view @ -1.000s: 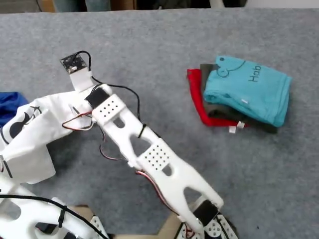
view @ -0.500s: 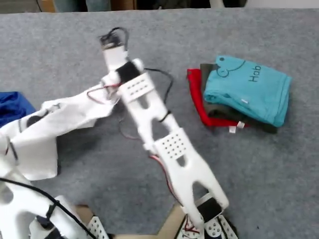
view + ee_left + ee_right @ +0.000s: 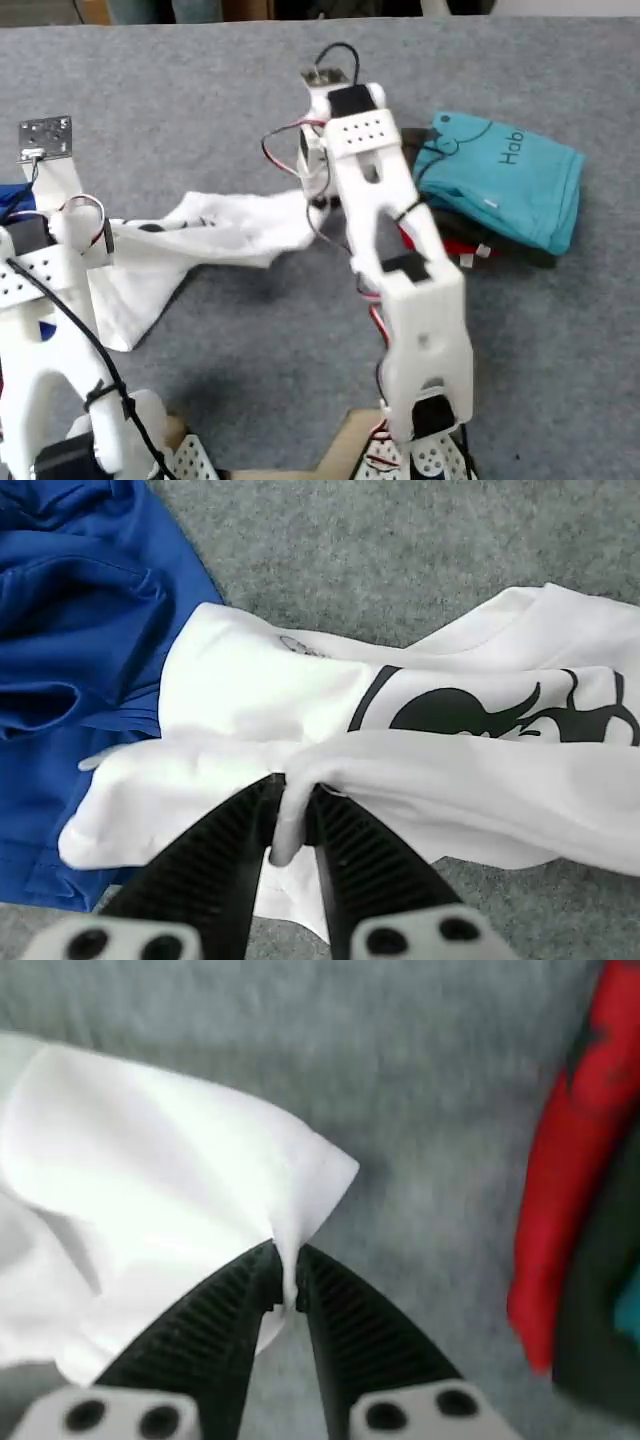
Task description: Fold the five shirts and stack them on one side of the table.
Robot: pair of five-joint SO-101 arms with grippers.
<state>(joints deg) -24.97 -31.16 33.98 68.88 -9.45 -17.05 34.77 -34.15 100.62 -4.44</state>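
White shirt [image 3: 228, 232] stretches between left jaws and right jaws, both pinching it.

Left tool [image 3: 290, 815] pinching white shirt [image 3: 430, 750], apparently overlapping blue shirt [image 3: 70, 640].

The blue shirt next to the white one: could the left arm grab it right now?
Probably not right away. The blue shirt lies close beside the left gripper, but that gripper is shut on a fold of the white shirt, so it would likely have to let go first.
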